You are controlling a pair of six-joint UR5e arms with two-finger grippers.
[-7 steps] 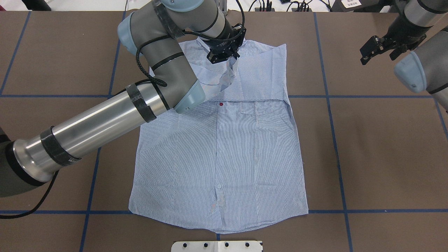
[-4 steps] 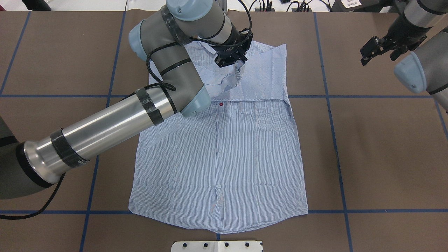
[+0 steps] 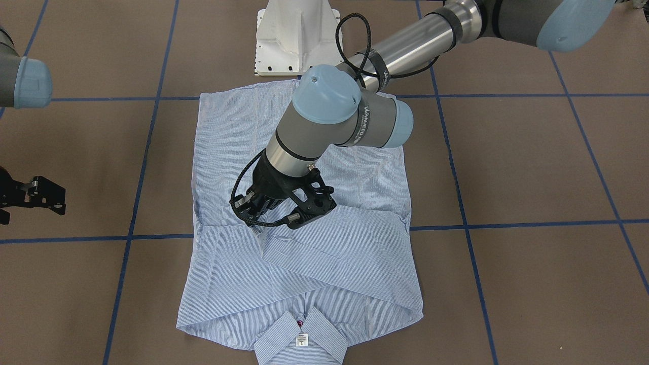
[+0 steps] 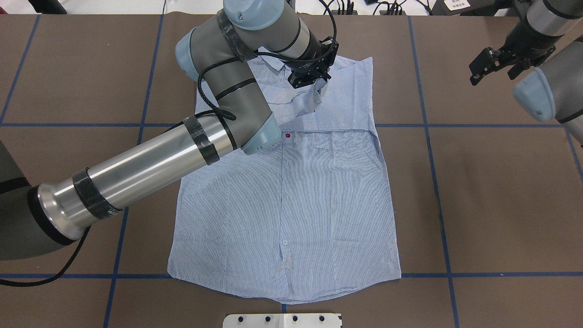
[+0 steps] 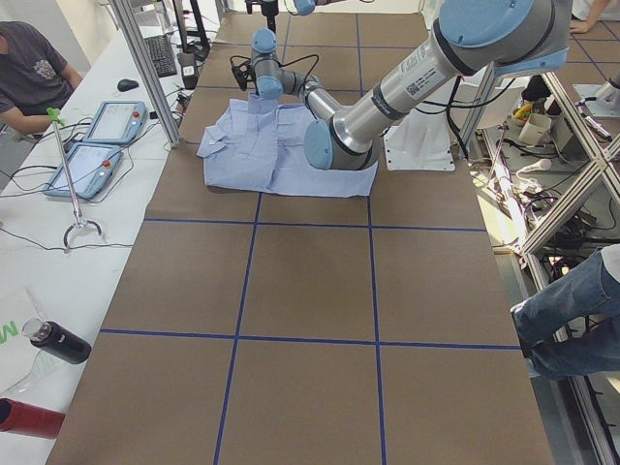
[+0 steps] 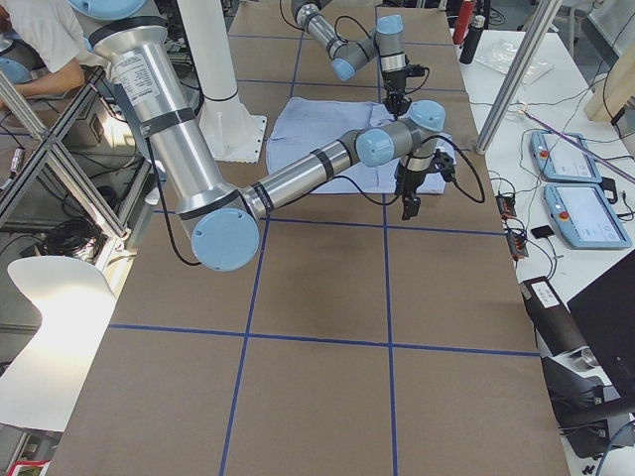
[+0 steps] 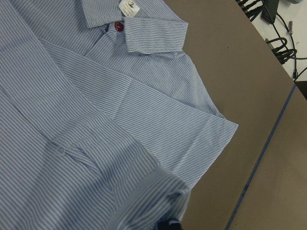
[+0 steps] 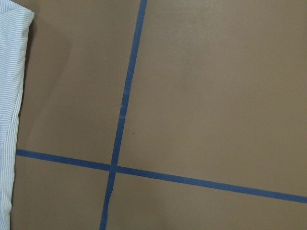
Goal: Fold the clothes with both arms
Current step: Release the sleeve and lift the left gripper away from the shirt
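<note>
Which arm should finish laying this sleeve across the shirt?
Left. The left hand is shut on the sleeve, lifted over the shirt; the right hand hangs over the table, well off the shirt's side.

We count one shirt [image 4: 282, 205] on one worktop [image 4: 501, 205]. On it we see one collar [image 3: 324, 337], one neck tag [image 3: 302, 340], one chest pocket [image 4: 339, 146] and two red buttons: a collar button [image 3: 299, 323] and a front button [image 4: 287, 135]. There are two arms, the left arm [image 4: 150, 159] and the right arm [image 4: 562, 77], and two tools, the left tool [image 4: 316, 81] and the right tool [image 4: 493, 73], one per arm. We count one white pedestal [image 3: 296, 38]. Beside the worktop we count two screen pendants, the nearer pendant [image 5: 85, 165] and the farther pendant [image 5: 116, 119], and two bottles, a black bottle [image 5: 58, 341] and a red bottle [image 5: 29, 417].
</note>
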